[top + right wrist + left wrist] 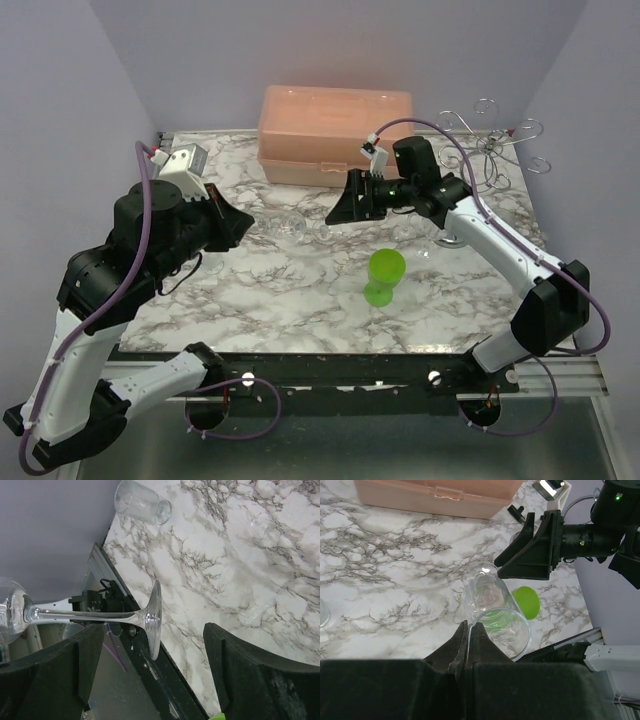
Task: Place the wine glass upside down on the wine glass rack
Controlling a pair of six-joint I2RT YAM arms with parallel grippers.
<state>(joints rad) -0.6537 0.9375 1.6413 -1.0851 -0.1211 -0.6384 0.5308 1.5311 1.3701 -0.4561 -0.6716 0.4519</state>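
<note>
The clear wine glass (290,228) hangs level in the air between my two grippers. My left gripper (468,630) is shut on the rim of its bowl (500,630); in the top view this gripper (243,225) is left of centre. My right gripper (155,665) is open, and the glass's round foot (154,617) and stem sit between its fingers (235,665) without touching them. It also shows in the top view (342,210). The silver wire wine glass rack (495,150) stands at the back right, behind my right arm, with its base mostly hidden.
A green plastic cup (385,275) stands on the marble table (300,290) in front of the right gripper. An orange lidded box (335,130) sits at the back centre. A small ribbed glass (142,502) stands on the table near the left arm.
</note>
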